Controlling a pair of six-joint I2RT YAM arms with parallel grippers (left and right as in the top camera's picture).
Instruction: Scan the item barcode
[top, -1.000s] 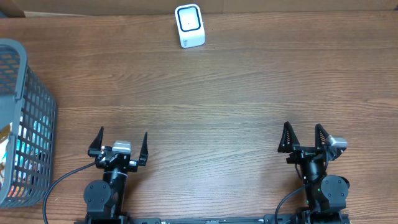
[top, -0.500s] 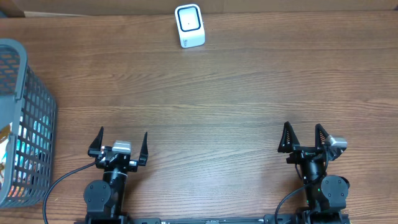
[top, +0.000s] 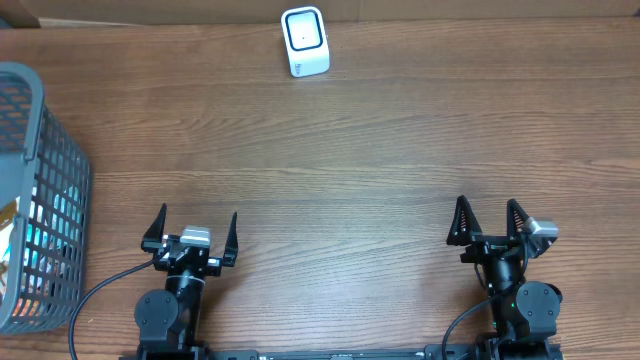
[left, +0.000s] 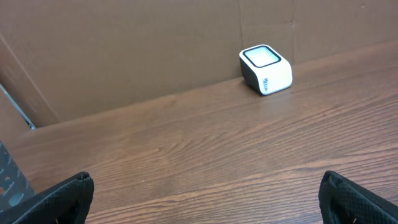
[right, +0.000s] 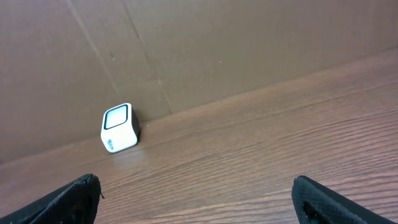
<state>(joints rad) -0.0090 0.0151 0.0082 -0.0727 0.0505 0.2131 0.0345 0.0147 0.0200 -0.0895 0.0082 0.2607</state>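
Items (top: 42, 228) are lying inside basket (top: 70, 160) at worktop's (top: 350, 150) left edge, scanner (top: 305, 42) sitting far back. Left tool (top: 196, 222) and right tool (top: 487, 218) are hanging released, empty. Left tool is hanging still, clear of basket mesh and scanner.

Both arms matte black. Fingers of left pincer (top: 197, 216) tapered, pointed, black; grey-silver camera block (top: 196, 238) between them. Same fingers on right pincer (top: 487, 204), silver block (top: 541, 229) at its 3 o'clock. Round black joint housings (top: 160, 311) beneath. Thin black cable (top: 95, 295) loops off left base toward 8 o'clock. Small green light (top: 515, 293) on right arm.
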